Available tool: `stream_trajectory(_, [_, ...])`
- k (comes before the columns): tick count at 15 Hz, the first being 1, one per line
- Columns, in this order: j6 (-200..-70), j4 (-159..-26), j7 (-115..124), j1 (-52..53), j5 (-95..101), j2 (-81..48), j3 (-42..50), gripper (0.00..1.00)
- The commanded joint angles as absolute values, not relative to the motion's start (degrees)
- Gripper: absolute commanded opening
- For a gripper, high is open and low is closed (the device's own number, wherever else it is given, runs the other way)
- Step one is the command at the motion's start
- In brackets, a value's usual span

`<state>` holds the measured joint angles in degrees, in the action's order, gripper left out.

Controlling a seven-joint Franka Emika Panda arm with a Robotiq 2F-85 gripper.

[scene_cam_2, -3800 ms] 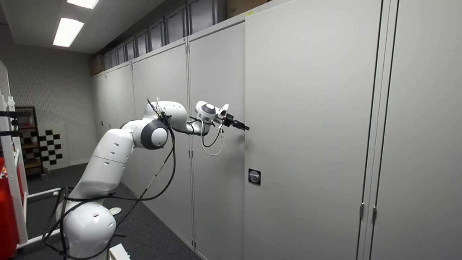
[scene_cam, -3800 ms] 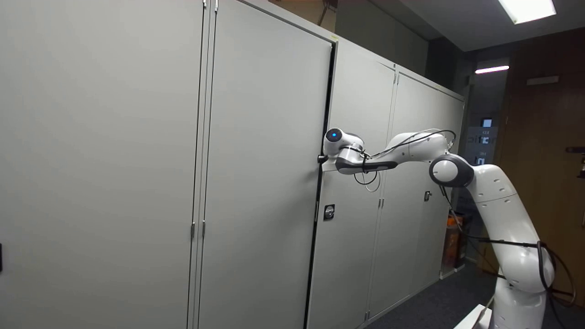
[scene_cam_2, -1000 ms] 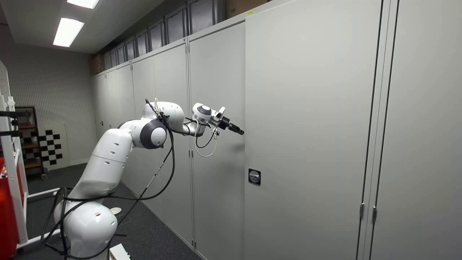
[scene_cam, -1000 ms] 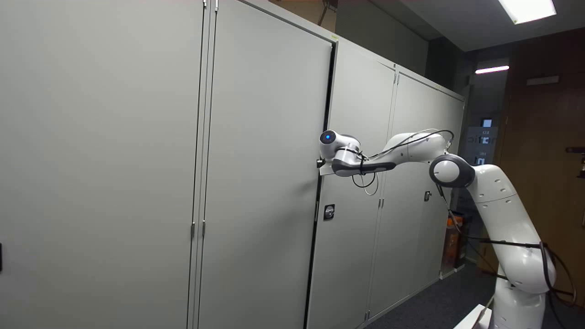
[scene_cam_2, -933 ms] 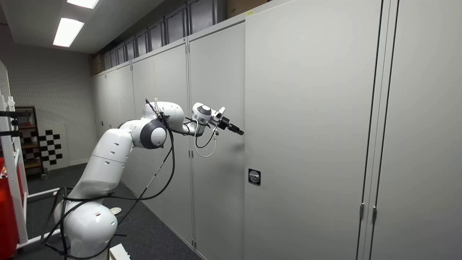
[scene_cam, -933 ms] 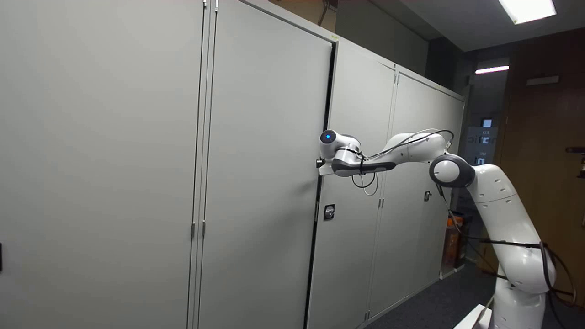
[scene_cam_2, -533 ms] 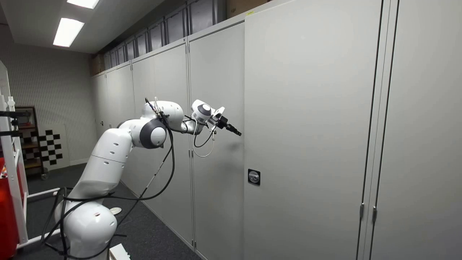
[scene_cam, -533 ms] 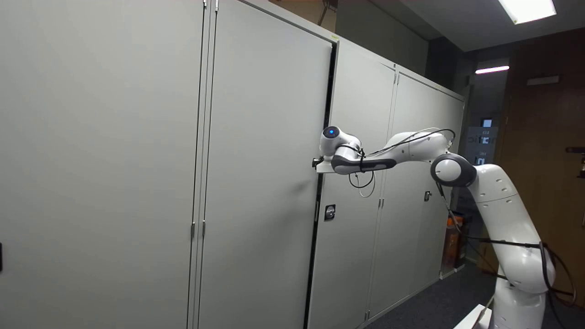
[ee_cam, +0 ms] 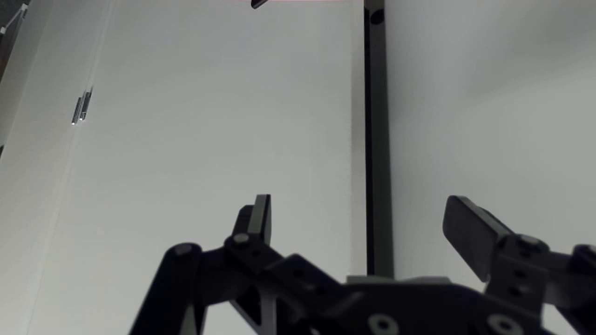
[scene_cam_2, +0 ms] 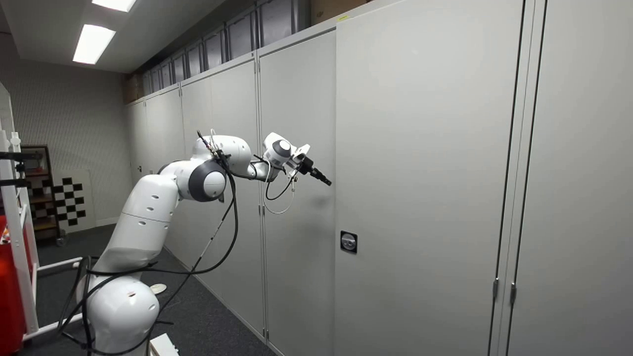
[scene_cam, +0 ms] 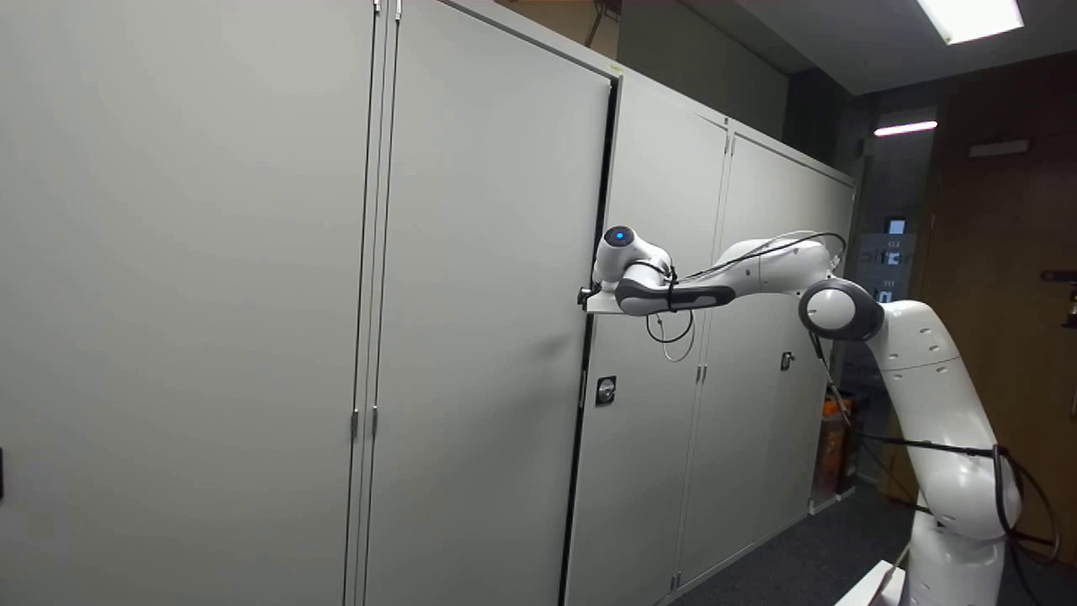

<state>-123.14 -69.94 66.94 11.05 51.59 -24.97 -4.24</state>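
My gripper [ee_cam: 358, 209] is open and empty in the wrist view, its black fingers spread either side of a dark vertical gap [ee_cam: 379, 139] between two cabinet doors. One finger is over the door [ee_cam: 223, 139] with a pale edge, the other over the neighbouring grey door [ee_cam: 493, 139]. The gripper also shows in both exterior views [scene_cam: 585, 296] [scene_cam_2: 324, 179], close to the cabinet front; contact cannot be told. A round lock on a dark plate [scene_cam: 606, 390] [scene_cam_2: 348, 242] sits below it on one door. That door's edge stands slightly out, beside the gap [scene_cam: 577, 446].
Tall grey cabinets [scene_cam_2: 296, 247] form a long wall. Grey bins [scene_cam_2: 242, 34] stand on top. Loose cables [scene_cam_2: 236, 222] hang from the arm. A white frame [scene_cam_2: 22, 222], a red object [scene_cam_2: 9, 287] and a white box [scene_cam_2: 163, 344] are near the base.
Over several seconds my gripper has drawn back slightly from the door edge and tilted more downward. In the last half second the wrist and elbow rose a little while the fingertips stayed nearly in place.
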Motion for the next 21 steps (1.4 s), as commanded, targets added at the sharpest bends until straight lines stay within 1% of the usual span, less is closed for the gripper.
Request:
stream_trajectory(1, [-123.14,-69.94,66.99,11.09,51.59,-25.08,-4.24,1.00])
stream_trajectory(9, [-123.14,-69.93,67.05,11.22,51.59,-25.39,-4.24,1.00])
stream_trajectory(21, [-121.18,-68.98,71.31,12.61,57.85,-27.42,-2.03,1.00])
